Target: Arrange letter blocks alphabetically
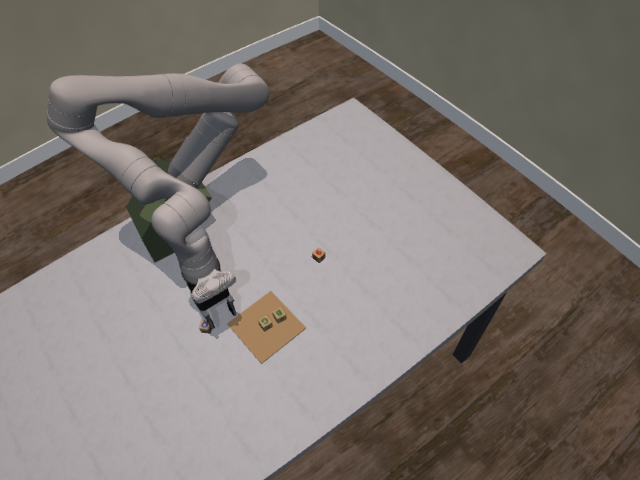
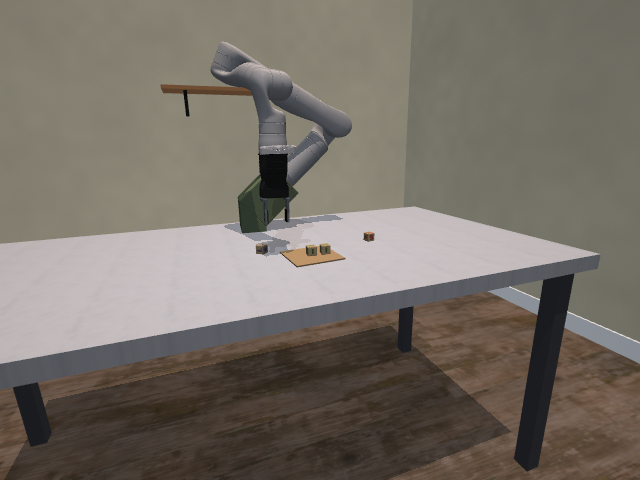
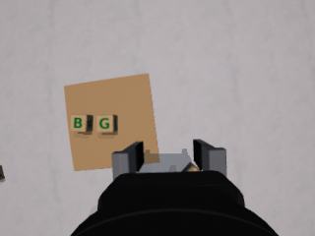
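— Where do the blocks sit?

— In the top view, the tan mat (image 1: 268,341) lies flat on the grey bench (image 1: 387,206), a little below and left of the frame's centre. Two blocks stand on it side by side, with a small clear gap between them: the G block (image 1: 265,323) and the B block (image 1: 279,314). Both letters are green and face up. In the wrist view they read B (image 3: 79,124) then G (image 3: 106,124) from left to right, upright, in the left half of the mat (image 3: 125,98).

— And the other two?

— A block with a purple mark on top (image 1: 205,325) rests on the bench just left of the mat, off it. I cannot read the mark. A block with a red mark on top (image 1: 318,254) sits well apart, up and to the right of the mat, near the middle of the frame; its mark is also too small to read.

— What is the gripper doing?

— The gripper (image 1: 217,311) hangs above the bench between the purple-marked block and the mat's left corner, pointing down. In the exterior view it (image 2: 276,212) is clearly above the bench surface, with the blocks lower in the frame. Its fingers are spread wide with nothing between them.

— Does anything touch the fingers?

— No. In the wrist view the lower right corner of the mat shows in the gap between them, far below.
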`<state>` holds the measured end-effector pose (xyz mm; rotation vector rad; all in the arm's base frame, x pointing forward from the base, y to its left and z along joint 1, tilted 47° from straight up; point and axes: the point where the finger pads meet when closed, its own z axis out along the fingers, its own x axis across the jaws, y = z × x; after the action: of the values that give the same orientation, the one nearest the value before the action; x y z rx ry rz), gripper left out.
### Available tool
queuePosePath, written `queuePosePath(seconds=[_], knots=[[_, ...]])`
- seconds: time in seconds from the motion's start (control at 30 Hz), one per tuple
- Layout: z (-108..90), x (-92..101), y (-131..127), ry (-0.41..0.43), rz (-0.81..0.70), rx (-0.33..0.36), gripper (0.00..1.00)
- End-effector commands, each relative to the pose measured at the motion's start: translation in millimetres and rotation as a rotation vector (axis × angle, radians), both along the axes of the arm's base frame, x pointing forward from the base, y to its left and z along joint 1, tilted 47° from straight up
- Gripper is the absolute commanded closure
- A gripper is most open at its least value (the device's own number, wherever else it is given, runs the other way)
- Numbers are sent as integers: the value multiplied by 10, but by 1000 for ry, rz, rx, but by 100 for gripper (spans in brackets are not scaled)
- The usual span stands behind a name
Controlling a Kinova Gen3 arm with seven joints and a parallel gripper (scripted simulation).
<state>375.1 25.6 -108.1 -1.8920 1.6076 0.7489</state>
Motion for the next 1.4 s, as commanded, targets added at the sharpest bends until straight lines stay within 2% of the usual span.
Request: queuePosePath(seconds=[0.0, 0.07, 0.13, 0.63, 0.7, 1.13, 1.37], knots=[[-37, -26, -42, -36, 25, 15, 0], [-64, -53, -59, -75, 64, 19, 0], [-64, -53, -59, -75, 64, 19, 0], [-232, -259, -155, -331, 317, 49, 0], [-232, -259, -155, -331, 317, 49, 0], [-326, -397, -199, -479, 461, 70, 0], [-350, -433, -209, -515, 497, 75, 0]])
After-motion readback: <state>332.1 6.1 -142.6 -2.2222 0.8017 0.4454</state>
